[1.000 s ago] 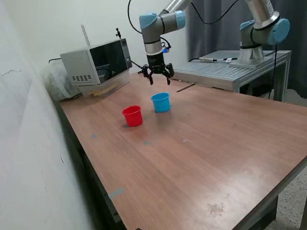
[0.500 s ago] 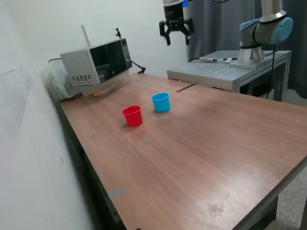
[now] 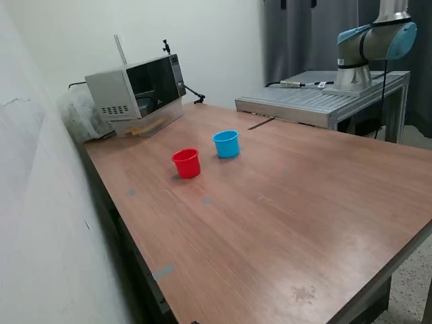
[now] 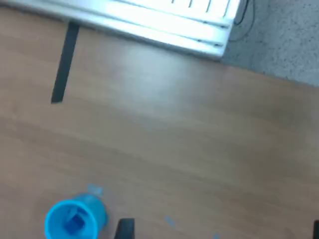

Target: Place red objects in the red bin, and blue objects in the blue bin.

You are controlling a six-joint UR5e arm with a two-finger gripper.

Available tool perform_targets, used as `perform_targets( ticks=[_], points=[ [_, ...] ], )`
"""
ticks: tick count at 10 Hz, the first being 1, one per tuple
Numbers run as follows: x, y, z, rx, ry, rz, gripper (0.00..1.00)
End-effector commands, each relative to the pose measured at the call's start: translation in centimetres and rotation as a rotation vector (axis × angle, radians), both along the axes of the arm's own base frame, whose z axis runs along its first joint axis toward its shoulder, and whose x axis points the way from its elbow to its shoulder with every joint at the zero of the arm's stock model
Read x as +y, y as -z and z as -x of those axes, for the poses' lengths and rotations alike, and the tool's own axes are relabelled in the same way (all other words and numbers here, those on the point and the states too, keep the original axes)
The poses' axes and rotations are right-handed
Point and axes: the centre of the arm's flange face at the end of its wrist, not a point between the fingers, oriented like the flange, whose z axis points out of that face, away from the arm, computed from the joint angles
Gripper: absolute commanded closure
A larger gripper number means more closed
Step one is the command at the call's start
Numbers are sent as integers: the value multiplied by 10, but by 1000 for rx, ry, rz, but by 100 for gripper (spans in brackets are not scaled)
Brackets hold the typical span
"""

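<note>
Gripper risen out of exterior view since half a second ago; finger spread not discernible, nothing seen held. Dark blue cube (image 4: pixel 75 224) inside blue bin (image 3: pixel 226 144). Red bin (image 3: pixel 186 163) just beside. Sorting apparently finished

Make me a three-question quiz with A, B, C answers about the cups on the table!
1. Which cup stands nearer the microwave?
A. red cup
B. blue cup
C. neither

2. How many cups are on the table?
A. one
B. two
C. four

3. What is inside the blue cup?
A. nothing
B. a red ball
C. something dark blue

Answers:
1. A, the red cup sits toward the microwave's side of the blue cup.
2. B, one red, one blue.
3. C, the wrist view looks down into the blue cup at a dark blue piece.
</note>
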Motion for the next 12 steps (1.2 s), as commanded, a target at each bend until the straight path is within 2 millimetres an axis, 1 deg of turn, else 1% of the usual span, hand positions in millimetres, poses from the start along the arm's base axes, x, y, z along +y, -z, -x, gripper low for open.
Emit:
perform_targets(
  ticks=[1, 2, 3, 6, 8, 9, 12],
  points=[
    [-9, 20, -60, -191, 38, -16, 0],
    [-8, 30, -78, -327, 39, -26, 0],
    [-9, 34, -83, -362, 38, -29, 0],
    [-8, 31, -84, -358, 38, -28, 0],
    [-7, 33, -85, -365, 33, -30, 0],
    [-2, 33, -82, -365, 49, -27, 0],
    [-3, 34, -83, -368, 45, -28, 0]
  ],
)
